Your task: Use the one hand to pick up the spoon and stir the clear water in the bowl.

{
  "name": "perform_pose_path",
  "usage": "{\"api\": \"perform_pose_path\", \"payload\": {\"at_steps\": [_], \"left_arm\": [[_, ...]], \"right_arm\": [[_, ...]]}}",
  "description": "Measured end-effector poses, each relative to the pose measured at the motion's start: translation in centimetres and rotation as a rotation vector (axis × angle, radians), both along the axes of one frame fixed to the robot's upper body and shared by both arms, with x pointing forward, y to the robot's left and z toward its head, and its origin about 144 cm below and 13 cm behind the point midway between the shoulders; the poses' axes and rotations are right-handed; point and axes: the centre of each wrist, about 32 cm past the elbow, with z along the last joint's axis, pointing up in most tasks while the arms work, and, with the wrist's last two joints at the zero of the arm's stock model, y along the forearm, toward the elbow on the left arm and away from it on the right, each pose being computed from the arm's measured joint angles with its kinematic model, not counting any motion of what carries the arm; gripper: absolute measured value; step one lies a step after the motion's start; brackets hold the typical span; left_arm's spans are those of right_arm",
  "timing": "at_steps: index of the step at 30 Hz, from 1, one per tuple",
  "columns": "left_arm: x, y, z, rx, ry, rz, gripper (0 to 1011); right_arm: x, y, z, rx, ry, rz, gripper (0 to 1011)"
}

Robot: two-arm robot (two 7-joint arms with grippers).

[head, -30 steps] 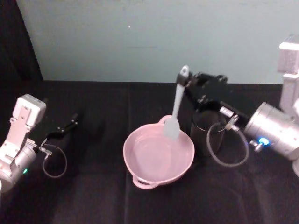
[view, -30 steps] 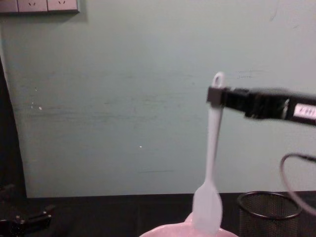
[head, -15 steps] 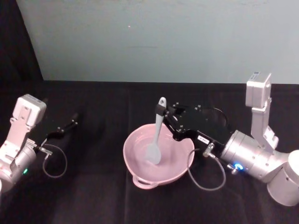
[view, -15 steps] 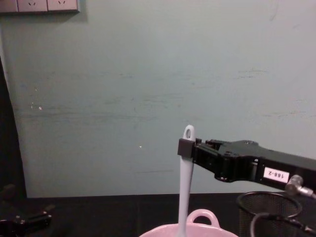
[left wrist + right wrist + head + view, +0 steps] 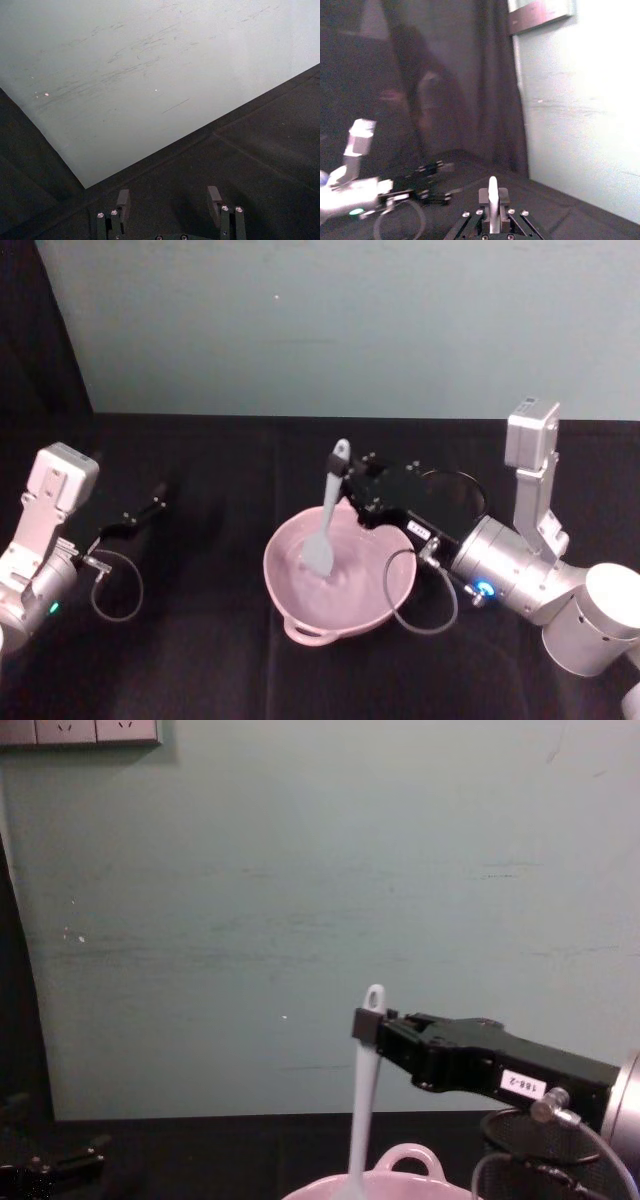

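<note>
The pale pink bowl [image 5: 375, 600] sits mid-table with clear water in it; its loop handle and far rim [image 5: 405, 1160] show in the chest view. The white spoon [image 5: 325, 525] stands nearly upright, its flat blade down inside the bowl on the left half. My right gripper [image 5: 345, 478] is shut on the spoon's handle just below the hole, reaching in from the right. The same grip shows in the chest view, gripper [image 5: 366, 1023] on spoon [image 5: 361, 1105], and in the right wrist view, gripper [image 5: 493, 201] on spoon [image 5: 493, 189]. My left gripper [image 5: 148, 510] rests open at the far left.
A black wire-mesh cup [image 5: 510, 1165] stands right of the bowl, behind my right arm's grey cable [image 5: 420, 605]. Black cloth covers the table up to a pale green wall. In the left wrist view my left gripper [image 5: 169, 200] holds nothing.
My right gripper has come down and leftward with the spoon. The blade went from above the bowl's far rim into the water, then shifted slightly left. The left arm has not moved.
</note>
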Motion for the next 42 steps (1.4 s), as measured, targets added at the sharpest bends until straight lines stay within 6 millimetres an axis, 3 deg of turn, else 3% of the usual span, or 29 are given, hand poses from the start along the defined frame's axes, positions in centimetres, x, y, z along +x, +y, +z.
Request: {"api": "perform_pose_path", "payload": {"at_steps": [8,20,35,42], "left_arm": [[0.0,0.0,0.0,0.0,0.0,0.0,1005],[0.0,0.0,0.0,0.0,0.0,0.0,1005],[0.0,0.0,0.0,0.0,0.0,0.0,1005],[0.0,0.0,0.0,0.0,0.0,0.0,1005]], "right_arm": [[0.7,-1.3,0.0,-0.015,-0.028,-0.093,110],[-0.8,-3.0,0.5,-0.066,-0.046,-0.119,110],[-3.4,-1.2,0.4,-0.07,-0.042,0.001,110],[-3.2,-0.1,0.3,-0.042,-0.043,0.017,109]]}}
